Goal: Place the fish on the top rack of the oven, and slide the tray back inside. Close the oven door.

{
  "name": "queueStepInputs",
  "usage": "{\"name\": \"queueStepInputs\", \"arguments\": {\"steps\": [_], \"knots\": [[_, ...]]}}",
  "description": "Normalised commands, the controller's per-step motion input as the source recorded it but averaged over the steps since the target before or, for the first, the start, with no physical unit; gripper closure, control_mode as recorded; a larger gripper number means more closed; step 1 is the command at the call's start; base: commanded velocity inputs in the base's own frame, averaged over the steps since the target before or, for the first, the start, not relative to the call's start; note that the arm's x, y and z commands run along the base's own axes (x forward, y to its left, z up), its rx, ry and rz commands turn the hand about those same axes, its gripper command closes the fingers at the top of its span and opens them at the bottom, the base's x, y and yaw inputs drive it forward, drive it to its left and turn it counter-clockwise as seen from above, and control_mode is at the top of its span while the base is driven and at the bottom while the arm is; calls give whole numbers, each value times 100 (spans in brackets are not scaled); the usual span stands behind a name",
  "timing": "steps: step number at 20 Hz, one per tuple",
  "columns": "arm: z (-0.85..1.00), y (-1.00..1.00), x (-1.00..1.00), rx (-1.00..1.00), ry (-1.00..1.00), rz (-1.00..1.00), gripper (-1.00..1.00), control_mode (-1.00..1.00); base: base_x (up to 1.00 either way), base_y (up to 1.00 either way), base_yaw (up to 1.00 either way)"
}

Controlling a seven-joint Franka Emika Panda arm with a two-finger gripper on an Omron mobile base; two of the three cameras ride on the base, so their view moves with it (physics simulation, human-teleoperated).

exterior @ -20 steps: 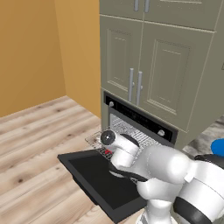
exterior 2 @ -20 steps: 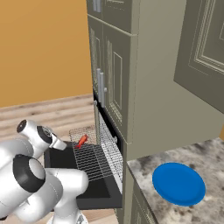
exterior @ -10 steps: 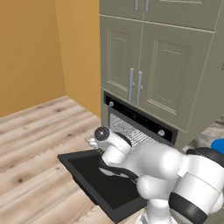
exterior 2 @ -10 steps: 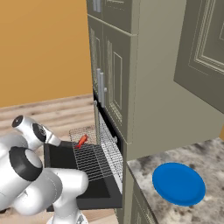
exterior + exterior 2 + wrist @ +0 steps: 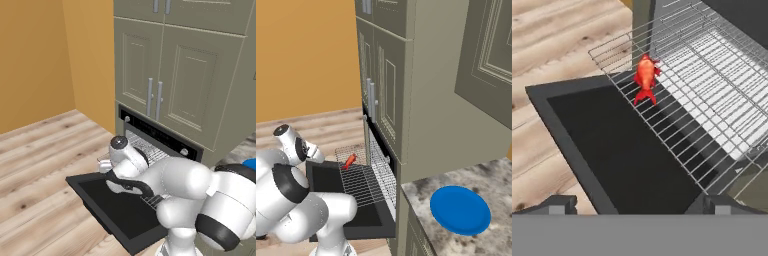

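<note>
Gripper (image 5: pixel 637 200) is backing away leftward, fingers spread and empty; fish (image 5: pixel 645 76) is lying on the pulled-out top rack (image 5: pixel 712 85), sliding-in pending.

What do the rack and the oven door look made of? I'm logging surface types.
The top rack looks like thin bare metal wire: silvery parallel bars in a frame. The oven door looks like flat matte black panel, perhaps glass or enamelled metal; the render leaves that open.
</note>
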Motion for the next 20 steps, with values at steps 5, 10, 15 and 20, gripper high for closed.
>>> {"name": "queueStepInputs", "arguments": {"steps": [5,10,15,20], "knots": [[-15,0,-32,0,5,33,-100,-100,0,0,0],[-17,0,-22,0,3,35,-100,-100,0,0,0],[-4,0,-3,0,5,31,-100,-100,0,0,0],[-21,7,0,0,7,19,-100,-100,0,0,0]]}}
